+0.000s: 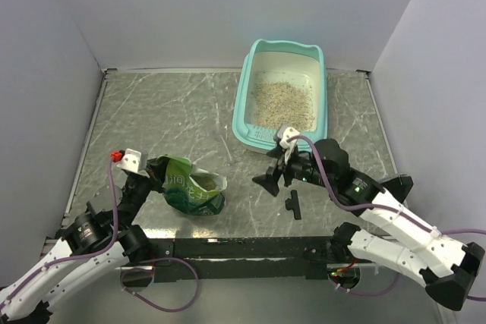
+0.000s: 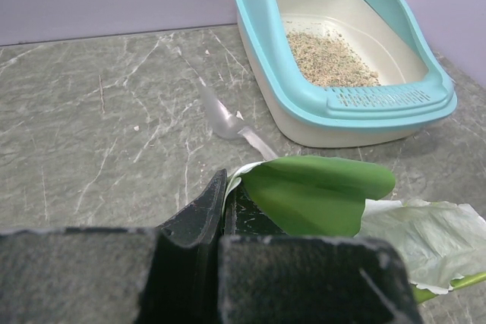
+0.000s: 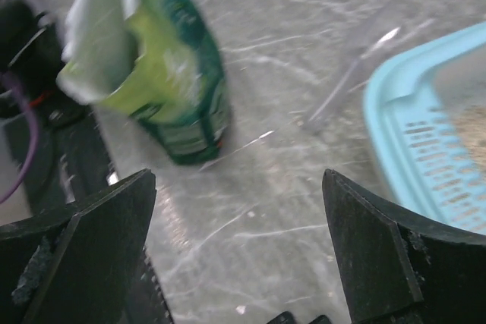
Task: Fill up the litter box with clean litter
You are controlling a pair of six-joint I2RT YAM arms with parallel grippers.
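Note:
The teal litter box [image 1: 244, 104] stands at the back right of the table, with a patch of beige clean litter [image 1: 282, 100] on its white floor. It also shows in the left wrist view [image 2: 262, 32] with the litter [image 2: 330, 62], and at the right edge of the right wrist view [image 3: 402, 111]. My left gripper [image 1: 156, 172] is shut on the top edge of a green crinkled pouch [image 1: 194, 187], which stands open at front left; the pinched edge shows at the fingertips [image 2: 224, 184]. My right gripper [image 1: 279, 191] is open and empty, hovering over the table just in front of the box [image 3: 239, 180].
A clear plastic scoop [image 2: 228, 123] lies on the table between the pouch and the box, also in the right wrist view [image 3: 345, 73]. White walls close in the table on three sides. A black rail [image 1: 243, 248] runs along the near edge.

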